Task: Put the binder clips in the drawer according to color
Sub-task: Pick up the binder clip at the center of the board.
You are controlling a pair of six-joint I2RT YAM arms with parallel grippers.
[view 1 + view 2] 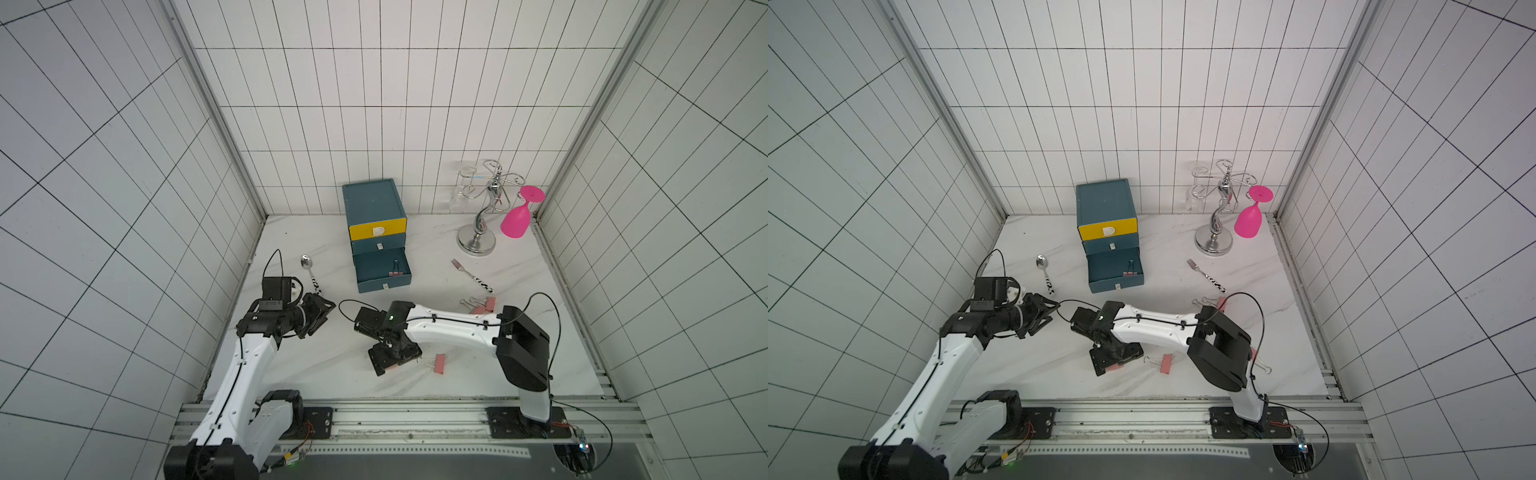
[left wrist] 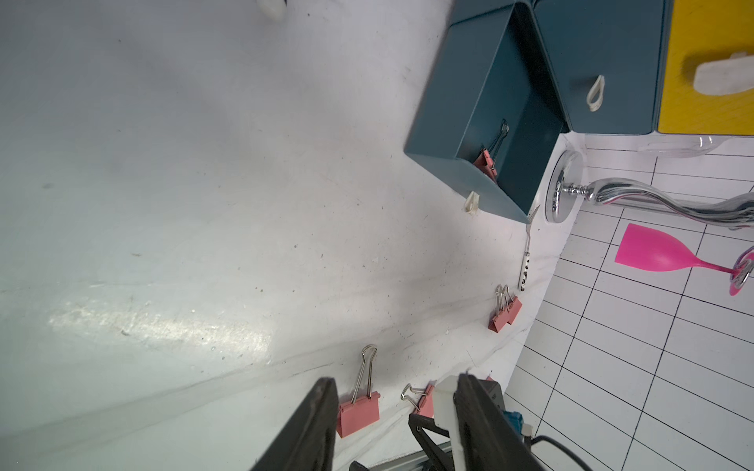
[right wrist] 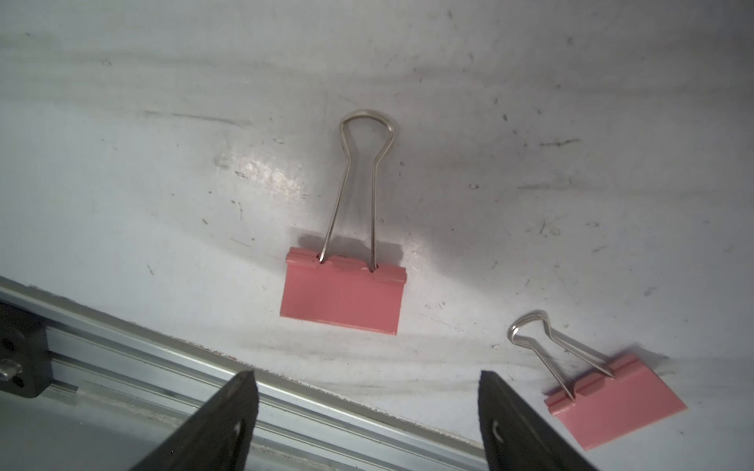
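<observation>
Your right fingers (image 1: 394, 358) are spread wide and hold nothing. They point down at the front part of the table (image 1: 316, 374), close to its metal rail. A salmon-pink binder clip (image 3: 342, 299) lies flat just ahead of the tips, untouched, with its silver wire handle folded out away from them. A second pink clip (image 3: 616, 401) lies near it at a slant, also free.

Your left fingers (image 1: 322, 319) stand about half open and empty, off to the left side of the table and near the handle end of the spoon (image 1: 309, 270).

At the back of the table, the bottom drawer (image 1: 384, 284) of the teal drawer chest (image 1: 374, 199) is pulled out. One pink clip in the drawer (image 1: 393, 273) rests in a front corner, its handle pointing toward the back. The middle drawer and the yellow top drawer are shut.

On your right, a pair of pink clips (image 1: 484, 306) lie touching each other between the fork (image 1: 471, 275) and the right forearm. Every clip in view is salmon-pink.

The spoon and fork handles carry black-and-white marks too small to read as writing. A chrome glass rack (image 1: 482, 224) in the back right corner has a pink goblet (image 1: 517, 218) hanging upside down from it.
</observation>
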